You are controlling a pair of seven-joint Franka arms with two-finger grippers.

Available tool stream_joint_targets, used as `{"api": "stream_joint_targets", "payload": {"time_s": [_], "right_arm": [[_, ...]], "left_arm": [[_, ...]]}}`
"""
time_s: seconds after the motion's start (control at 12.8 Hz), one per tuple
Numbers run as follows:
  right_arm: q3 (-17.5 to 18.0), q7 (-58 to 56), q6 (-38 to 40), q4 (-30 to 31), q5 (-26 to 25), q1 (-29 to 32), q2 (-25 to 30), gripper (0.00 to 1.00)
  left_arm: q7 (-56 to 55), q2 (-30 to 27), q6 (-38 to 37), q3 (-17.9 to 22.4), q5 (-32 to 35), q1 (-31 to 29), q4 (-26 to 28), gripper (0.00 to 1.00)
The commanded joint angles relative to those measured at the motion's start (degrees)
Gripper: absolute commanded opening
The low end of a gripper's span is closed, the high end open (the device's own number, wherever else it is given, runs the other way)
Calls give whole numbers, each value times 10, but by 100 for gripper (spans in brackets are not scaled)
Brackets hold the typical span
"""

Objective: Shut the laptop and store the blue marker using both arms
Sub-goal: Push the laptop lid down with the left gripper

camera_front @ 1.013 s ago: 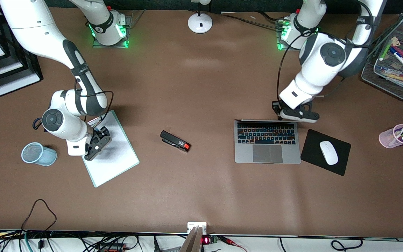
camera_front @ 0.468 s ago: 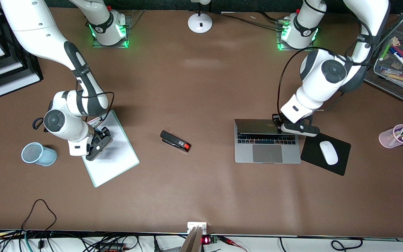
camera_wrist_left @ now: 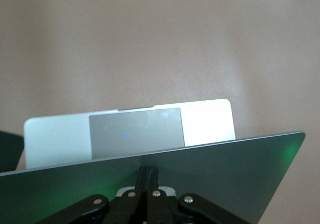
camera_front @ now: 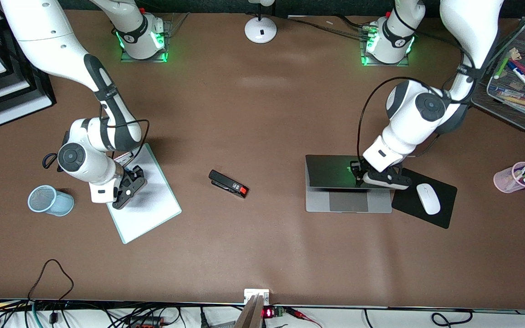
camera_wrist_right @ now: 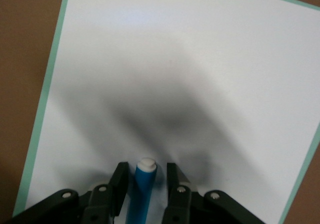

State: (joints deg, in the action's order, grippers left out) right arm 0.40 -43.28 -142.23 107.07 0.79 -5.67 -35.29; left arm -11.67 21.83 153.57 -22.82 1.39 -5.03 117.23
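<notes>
The laptop point(camera_front: 349, 202) lies at the left arm's end of the table. Its dark lid point(camera_front: 328, 172) is tilted low over the keyboard, and only the trackpad point(camera_wrist_left: 135, 134) and palm rest show. My left gripper point(camera_front: 363, 178) is shut, its fingers point(camera_wrist_left: 149, 176) pressed against the lid's back near its upper edge. My right gripper point(camera_front: 126, 186) is open over the white clipboard point(camera_front: 151, 205). The blue marker point(camera_wrist_right: 142, 194), with its pale end forward, sits between the open fingers point(camera_wrist_right: 119, 183), with a gap on each side.
A black stapler point(camera_front: 228, 183) lies mid-table. A mint mesh cup point(camera_front: 50, 200) stands beside the right arm. A white mouse point(camera_front: 428, 198) rests on a black pad point(camera_front: 408, 182) next to the laptop. A pink pen cup point(camera_front: 515, 178) and a mesh tray point(camera_front: 495, 102) of markers are at the left arm's end.
The laptop's lid has swung down from upright to low over the keyboard, with my left gripper following it toward the front camera. My right gripper has barely moved.
</notes>
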Motion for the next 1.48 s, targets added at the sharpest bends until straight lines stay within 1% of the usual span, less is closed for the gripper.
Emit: {"api": "stream_joint_targets", "payload": {"time_s": [0.0, 0.08, 0.23, 0.31, 0.39, 0.47, 0.78, 1.01, 1.32, 1.4], "right_arm": [[2, -12, -7, -5, 9, 1, -7, 34], [2, -12, -7, -5, 9, 1, -7, 31], [2, -13, -7, -5, 9, 1, -7, 22], [2, -12, -7, -5, 9, 1, -6, 18], [1, -13, -7, -5, 9, 1, -6, 17], [2, -12, -3, -11, 9, 1, -6, 14], [1, -13, 0, -25, 9, 3, -2, 14], [1, -13, 30, -43, 10, 6, 6, 14], [1, -15, 65, -51, 10, 16, 50, 14], [2, -30, 68, -51, 11, 22, 59, 14]], "left_arm": [[9, 44, 4, -1, 13, -2, -46, 0], [9, 49, 4, -1, 13, -1, -49, 0], [9, 65, 4, -1, 15, 0, -55, 0], [9, 77, 4, 0, 27, 0, -67, 0], [8, 90, 4, 1, 45, -1, -78, 0], [8, 97, 4, 5, 50, 0, -86, 0], [8, 130, 4, 8, 53, 6, -104, 0], [7, 151, 4, 8, 90, 6, -120, 0], [9, 184, 4, 10, 127, 2, -137, 0], [9, 191, 4, 9, 135, 2, -139, 0]]}}
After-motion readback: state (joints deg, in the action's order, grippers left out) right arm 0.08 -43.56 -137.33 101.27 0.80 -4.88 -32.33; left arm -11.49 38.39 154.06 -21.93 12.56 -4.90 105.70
